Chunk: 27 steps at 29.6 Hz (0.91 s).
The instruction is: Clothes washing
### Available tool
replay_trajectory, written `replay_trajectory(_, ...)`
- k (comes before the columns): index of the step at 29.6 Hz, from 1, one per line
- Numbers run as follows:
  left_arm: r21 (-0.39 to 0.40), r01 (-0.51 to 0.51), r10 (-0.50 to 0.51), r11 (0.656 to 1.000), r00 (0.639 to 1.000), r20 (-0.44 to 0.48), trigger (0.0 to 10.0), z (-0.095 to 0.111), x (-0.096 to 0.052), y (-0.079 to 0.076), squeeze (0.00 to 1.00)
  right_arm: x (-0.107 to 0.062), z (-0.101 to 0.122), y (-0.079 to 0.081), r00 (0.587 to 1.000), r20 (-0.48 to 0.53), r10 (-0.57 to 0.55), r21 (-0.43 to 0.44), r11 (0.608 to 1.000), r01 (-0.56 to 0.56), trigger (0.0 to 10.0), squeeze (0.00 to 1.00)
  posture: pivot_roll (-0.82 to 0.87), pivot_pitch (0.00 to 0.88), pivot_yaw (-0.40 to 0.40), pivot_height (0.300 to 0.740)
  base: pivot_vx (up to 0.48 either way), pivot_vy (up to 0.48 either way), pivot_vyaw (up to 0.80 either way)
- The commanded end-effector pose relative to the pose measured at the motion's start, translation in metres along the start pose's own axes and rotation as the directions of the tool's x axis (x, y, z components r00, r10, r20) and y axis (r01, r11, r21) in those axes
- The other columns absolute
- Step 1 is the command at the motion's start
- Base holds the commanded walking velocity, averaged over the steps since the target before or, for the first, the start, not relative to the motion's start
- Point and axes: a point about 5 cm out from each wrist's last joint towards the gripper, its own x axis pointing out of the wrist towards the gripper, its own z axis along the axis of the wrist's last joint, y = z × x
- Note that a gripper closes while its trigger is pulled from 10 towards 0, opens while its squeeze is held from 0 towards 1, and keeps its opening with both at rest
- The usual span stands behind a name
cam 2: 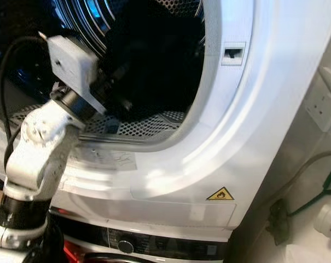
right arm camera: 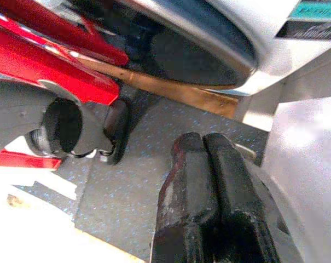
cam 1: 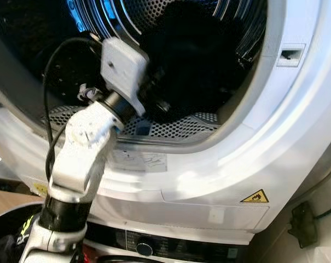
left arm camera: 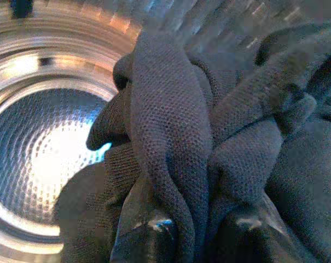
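A dark knitted garment lies bunched inside the open washing machine's perforated steel drum. My left arm reaches in through the round opening, and its left gripper is buried in the cloth. In the left wrist view the two black fingertips are shut on a thick fold of the dark garment, with the shiny drum wall behind it. My right gripper hangs low over a speckled grey floor, its fingers pressed together with nothing between them.
The machine's white front rim curves around the opening, with a yellow warning sticker below it. A second appliance with a control knob sits underneath. Wall sockets and cables are on the right. A red frame stands near the right gripper.
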Motion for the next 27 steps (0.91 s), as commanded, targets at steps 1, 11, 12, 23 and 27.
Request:
replay_trajectory(1, 0.013, -0.016, 0.015, 1.0, 1.0, 0.013, 10.0, 0.002, 0.003, 0.01, 0.0, 0.0, -0.002, 0.001, 1.0, -0.011, 0.001, 0.002, 1.0, -0.001, 10.0, 0.0, 0.16, 0.0, 0.071, 0.74, 0.0, 0.0, 0.0)
replay_trajectory(11, 0.028, -0.109, 0.113, 0.994, 0.975, -0.193, 10.0, -0.01, 0.057, 0.075, 0.0, 0.0, -0.001, 0.001, 1.0, -0.011, -0.002, 0.005, 1.0, 0.002, 10.0, 0.0, 0.16, 0.0, 0.067, 0.74, 0.0, 0.0, 0.0)
replay_trajectory(12, 0.028, -0.109, 0.113, 0.994, 0.975, -0.193, 10.0, -0.01, 0.057, 0.075, 0.0, 0.0, -0.001, 0.001, 1.0, -0.011, -0.002, 0.005, 1.0, 0.002, 10.0, 0.0, 0.16, 0.0, 0.067, 0.74, 0.0, 0.0, 0.0)
replay_trajectory(23, -0.061, 0.18, -0.188, 0.982, 0.879, -0.438, 10.0, -0.026, 0.071, 0.066, 1.0, 0.0, 0.0, 0.0, 1.0, -0.008, -0.008, 0.004, 1.0, 0.008, 10.0, 0.0, 0.14, 0.0, 0.076, 0.74, 0.0, 0.0, 0.0)
replay_trajectory(27, -0.078, 0.266, -0.273, 0.961, 0.856, -0.44, 10.0, -0.024, 0.069, 0.066, 1.0, 0.0, -0.001, 0.0, 1.0, -0.009, -0.008, 0.007, 1.0, 0.008, 10.0, 0.0, 0.14, 0.0, 0.081, 0.74, 0.0, 0.0, 0.0)
